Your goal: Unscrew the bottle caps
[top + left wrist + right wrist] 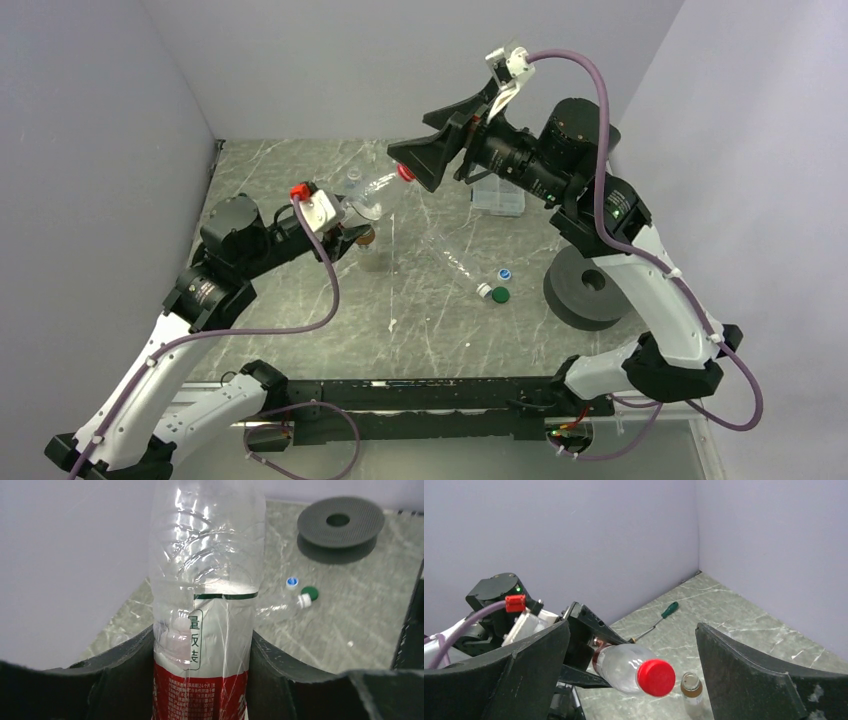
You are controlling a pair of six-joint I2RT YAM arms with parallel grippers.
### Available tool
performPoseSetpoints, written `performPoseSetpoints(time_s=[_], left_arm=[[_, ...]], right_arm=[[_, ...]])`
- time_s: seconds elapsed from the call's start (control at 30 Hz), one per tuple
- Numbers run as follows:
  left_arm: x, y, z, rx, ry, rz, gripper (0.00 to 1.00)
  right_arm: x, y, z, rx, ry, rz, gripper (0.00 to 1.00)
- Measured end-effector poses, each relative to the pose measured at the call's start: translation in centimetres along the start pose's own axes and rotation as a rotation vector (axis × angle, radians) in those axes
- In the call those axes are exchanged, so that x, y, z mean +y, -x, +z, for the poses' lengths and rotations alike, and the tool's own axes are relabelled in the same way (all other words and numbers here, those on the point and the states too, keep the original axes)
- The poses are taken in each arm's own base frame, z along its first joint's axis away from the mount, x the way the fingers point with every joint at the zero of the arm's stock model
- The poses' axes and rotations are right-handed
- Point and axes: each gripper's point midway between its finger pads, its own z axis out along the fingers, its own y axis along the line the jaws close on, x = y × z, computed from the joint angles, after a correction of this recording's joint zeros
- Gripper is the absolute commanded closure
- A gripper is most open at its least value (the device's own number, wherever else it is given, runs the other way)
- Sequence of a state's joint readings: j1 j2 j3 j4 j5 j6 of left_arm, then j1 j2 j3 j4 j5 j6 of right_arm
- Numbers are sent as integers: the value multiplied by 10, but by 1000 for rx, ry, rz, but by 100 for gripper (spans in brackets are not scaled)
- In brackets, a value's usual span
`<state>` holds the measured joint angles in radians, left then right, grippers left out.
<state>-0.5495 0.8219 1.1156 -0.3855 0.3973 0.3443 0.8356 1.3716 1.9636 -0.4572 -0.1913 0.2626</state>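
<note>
One clear bottle (205,555) with red label (200,695), Chinese print (195,640), possibly 量.

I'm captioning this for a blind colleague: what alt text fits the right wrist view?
The left gripper holds a clear bottle with its red cap framed by the open fingers of the right gripper. A small brown-capped bottle stands below, and a green-handled screwdriver lies on the table behind.

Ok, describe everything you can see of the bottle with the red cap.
The red-capped bottle is clear, crinkly thin plastic with a red-and-white printed label. Its red cap is on. It is held in the air, tilted, with the left tool shut on its labelled body. The open right tool flanks the cap without touching.
</note>
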Motion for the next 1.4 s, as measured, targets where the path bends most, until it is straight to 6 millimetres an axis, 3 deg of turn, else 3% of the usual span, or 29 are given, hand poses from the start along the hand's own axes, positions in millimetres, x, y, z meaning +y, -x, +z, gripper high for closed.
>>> performPoseSetpoints(time_s=[0.23,0.4,0.5,0.8,0.87,1.03,1.07,1.3,1.4], left_arm=[[5,20,3,-77,39,-140,43],[7,22,5,-87,55,-172,43],[9,22,5,-89,64,-181,43],[12,26,5,-103,77,-184,42],[12,26,5,-104,78,-184,38],[13,24,7,-95,81,-191,4],[13,24,8,-91,78,-196,1],[12,23,16,-58,56,-262,1],[8,20,19,-44,36,-287,11]], right_arm=[[-12,-21,13,17,-33,35,6],[-18,-36,22,38,-48,79,21],[-18,-38,26,36,-47,96,27],[-19,-39,33,20,-44,152,57],[-19,-39,35,16,-41,165,66],[-17,-41,42,14,-16,199,90],[-18,-43,44,21,-14,203,93],[-22,-61,55,65,-16,207,99],[-21,-65,59,79,-14,189,99]])
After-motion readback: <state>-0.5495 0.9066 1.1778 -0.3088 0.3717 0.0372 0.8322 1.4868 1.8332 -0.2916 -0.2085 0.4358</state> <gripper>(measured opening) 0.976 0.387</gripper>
